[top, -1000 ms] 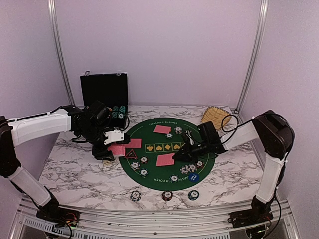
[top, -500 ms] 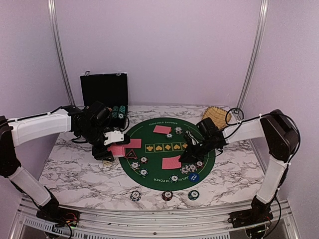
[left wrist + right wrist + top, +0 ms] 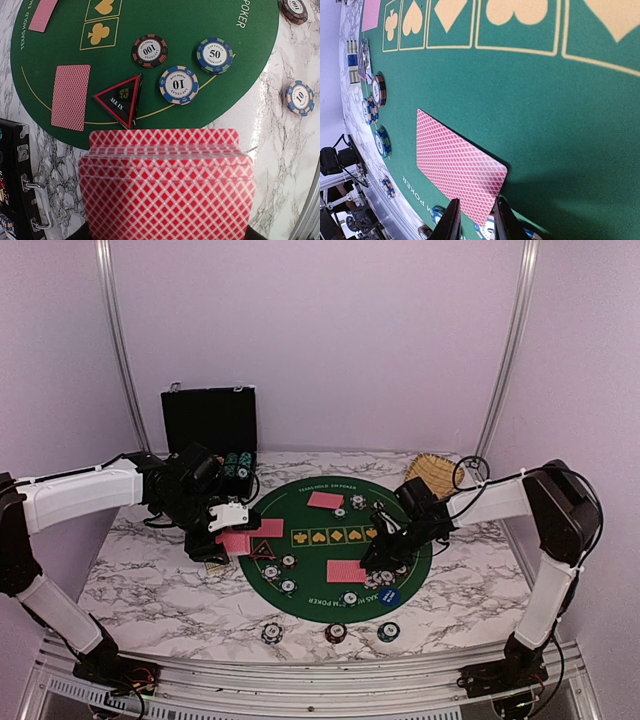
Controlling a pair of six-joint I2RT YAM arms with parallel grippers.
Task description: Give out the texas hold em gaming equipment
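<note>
Two metal posts (image 3: 118,350) frame plain lilac walls (image 3: 320,330) behind a white marble surface (image 3: 150,585). A round green mat (image 3: 305,512) lies at its middle. A black case (image 3: 208,420) stands open at the far left, and a basket (image 3: 432,472) sits at the far right. The left hand (image 3: 232,532) is clamped on a deck (image 3: 167,190) over the mat's left edge. The right hand (image 3: 477,222), fingers slightly apart, sits at the corner of a card (image 3: 457,160) lying face down on the mat. Chips (image 3: 336,632) dot the mat and the near marble.
</note>
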